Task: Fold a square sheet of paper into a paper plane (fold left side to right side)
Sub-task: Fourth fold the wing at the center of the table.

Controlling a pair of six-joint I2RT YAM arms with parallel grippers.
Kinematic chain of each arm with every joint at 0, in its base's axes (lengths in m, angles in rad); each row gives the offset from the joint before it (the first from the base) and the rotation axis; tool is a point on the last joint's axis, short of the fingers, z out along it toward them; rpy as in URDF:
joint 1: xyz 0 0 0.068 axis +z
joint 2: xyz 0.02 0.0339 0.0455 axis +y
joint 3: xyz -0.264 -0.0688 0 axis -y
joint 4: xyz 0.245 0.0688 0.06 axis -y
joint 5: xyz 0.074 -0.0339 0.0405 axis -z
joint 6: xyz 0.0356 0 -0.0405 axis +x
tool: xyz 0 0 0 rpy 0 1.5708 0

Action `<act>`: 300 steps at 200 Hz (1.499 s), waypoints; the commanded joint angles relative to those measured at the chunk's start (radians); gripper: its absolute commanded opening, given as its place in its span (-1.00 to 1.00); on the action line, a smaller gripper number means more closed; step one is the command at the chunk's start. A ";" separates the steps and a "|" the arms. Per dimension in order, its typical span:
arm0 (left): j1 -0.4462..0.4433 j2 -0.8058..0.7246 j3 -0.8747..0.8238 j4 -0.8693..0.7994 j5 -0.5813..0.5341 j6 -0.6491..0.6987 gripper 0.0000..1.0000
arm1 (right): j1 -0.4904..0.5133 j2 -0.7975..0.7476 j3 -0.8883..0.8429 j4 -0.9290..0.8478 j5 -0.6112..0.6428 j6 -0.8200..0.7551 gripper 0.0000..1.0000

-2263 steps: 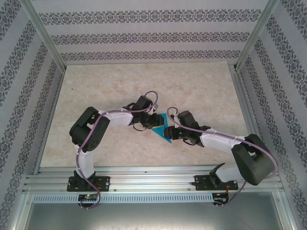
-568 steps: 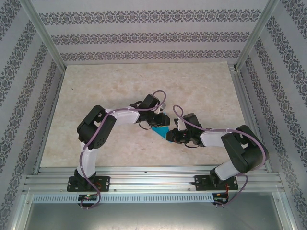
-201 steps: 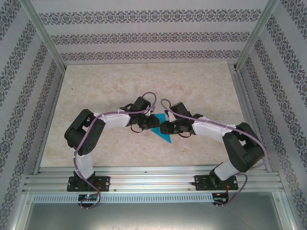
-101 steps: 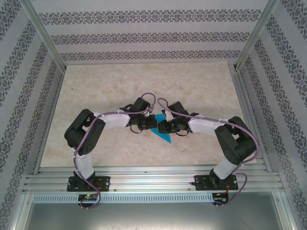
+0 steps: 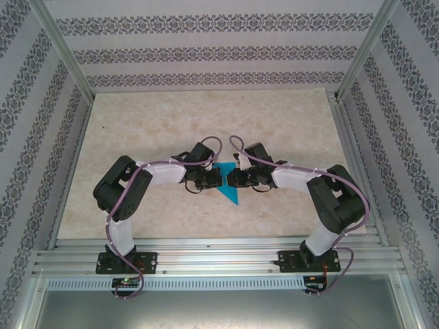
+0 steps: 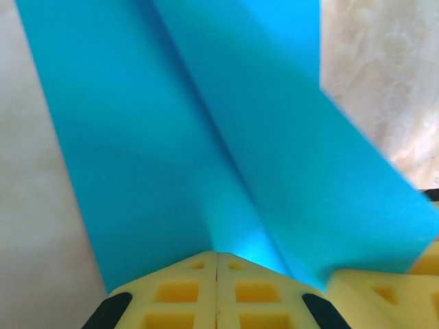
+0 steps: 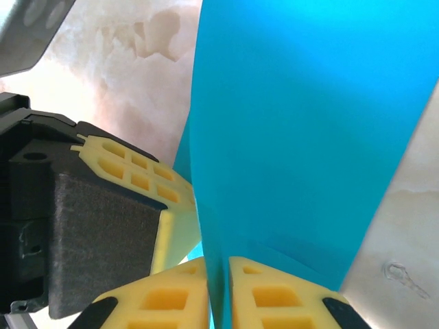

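Paper plane [image 5: 225, 186] pinched from both sides at the middle of the table [image 5: 151, 123].

Its wide end sits between the two grippers, and its sharp tip points toward the near edge, slightly to the right. The left gripper [image 6: 217, 264] has its yellow fingers pressed together on the paper at the foot of the centre crease. The right gripper [image 7: 219, 274] is clamped on the paper's edge, which runs down between its fingers. The two grippers face each other, almost touching. Both arms reach inward from their bases with elbows pushed out to the sides and forearms aimed at one another. Purple cables [image 5: 236, 147] loop over the wrists. The tabletop is pale, marbled beige, closed in by patterned striped walls [image 5: 206, 55] and a metal frame [image 5: 62, 62].
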 commanded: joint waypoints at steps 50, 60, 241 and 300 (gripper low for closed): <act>0.009 0.024 -0.002 -0.009 -0.018 0.021 -0.88 | -0.012 0.013 -0.014 0.040 -0.057 0.003 -0.72; 0.008 0.028 -0.001 -0.009 -0.019 0.021 -0.88 | -0.019 0.009 -0.026 0.060 -0.069 0.018 -0.73; 0.008 0.052 0.004 -0.020 -0.031 0.028 -0.89 | -0.126 0.084 -0.157 0.339 -0.224 0.154 -0.82; 0.009 0.052 0.010 -0.027 -0.031 0.030 -0.89 | -0.126 0.081 -0.183 0.352 -0.219 0.161 -0.82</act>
